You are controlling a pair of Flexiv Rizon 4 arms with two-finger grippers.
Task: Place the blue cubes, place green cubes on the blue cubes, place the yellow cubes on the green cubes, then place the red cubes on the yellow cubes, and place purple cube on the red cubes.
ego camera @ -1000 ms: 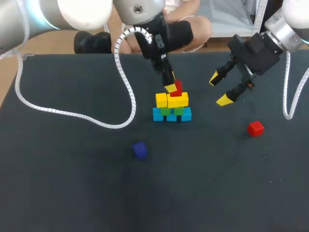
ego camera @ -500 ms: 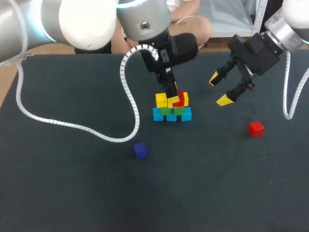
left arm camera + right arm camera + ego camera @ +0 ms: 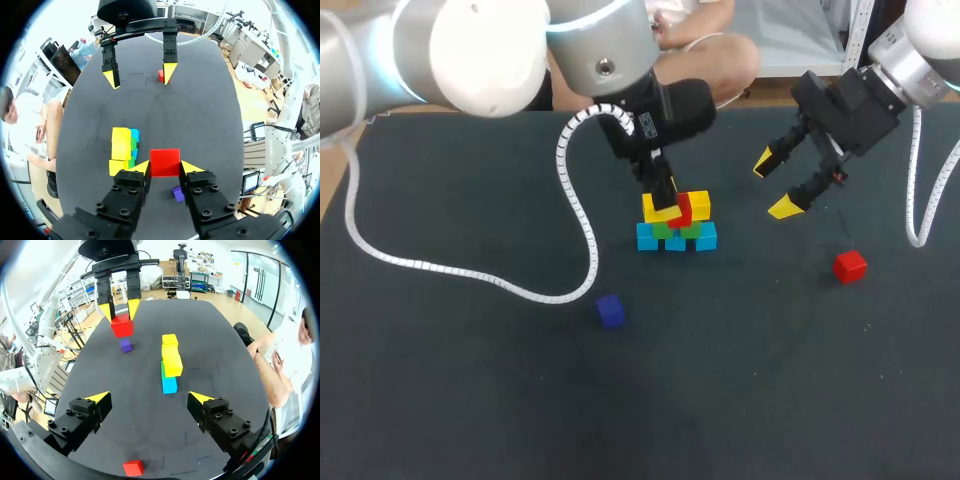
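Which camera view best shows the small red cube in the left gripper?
The left wrist view: the left gripper holds the small red cube between its fingers, one face wholly visible. In the head view the fingers partly cover it near the yellow cubes. The right wrist view shows it small and far off.

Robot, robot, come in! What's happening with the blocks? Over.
Left jaws shut on red cube, beside the stack. Right jaws open, aside. Second red cube, purple cube loose.

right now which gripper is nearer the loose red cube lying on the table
Right. The right gripper hangs open, up and to one side of the loose red cube. The left gripper is farther off at the stack of coloured cubes, shut on a second red cube.
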